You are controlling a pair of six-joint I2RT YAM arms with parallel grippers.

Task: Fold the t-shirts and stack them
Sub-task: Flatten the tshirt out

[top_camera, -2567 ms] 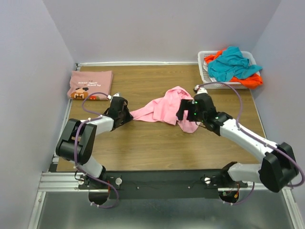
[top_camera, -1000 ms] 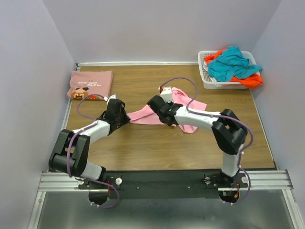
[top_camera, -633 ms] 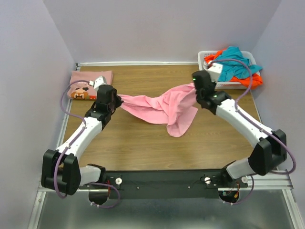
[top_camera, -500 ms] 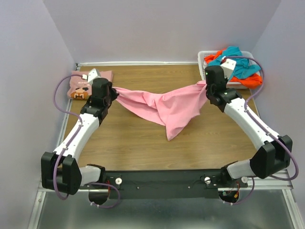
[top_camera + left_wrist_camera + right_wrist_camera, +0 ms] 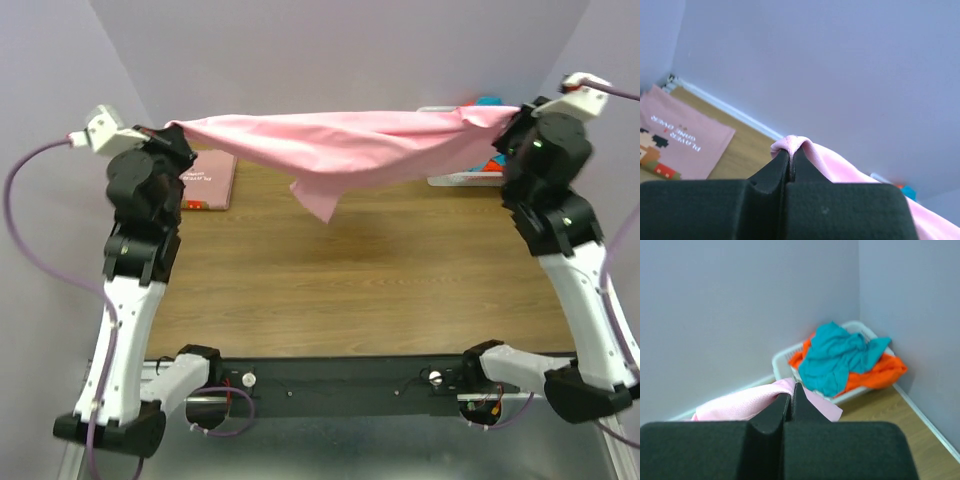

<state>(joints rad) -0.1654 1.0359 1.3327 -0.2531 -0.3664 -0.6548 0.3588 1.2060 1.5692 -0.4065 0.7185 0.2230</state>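
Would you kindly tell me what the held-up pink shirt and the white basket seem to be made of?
Pink shirt: soft matte cloth, likely a cotton knit; it sags and drapes in folds. Basket: probably white plastic with a smooth finish; thin, rigid rim.

Pink t-shirt [image 5: 352, 142] stretched between left hand [image 5: 176, 134], right hand [image 5: 508, 122].

white-shelled arms [image 5: 122, 330] with black joints, looping purple cables [image 5: 35, 153], white wrist cameras [image 5: 103, 128], black base bar [image 5: 330, 375].
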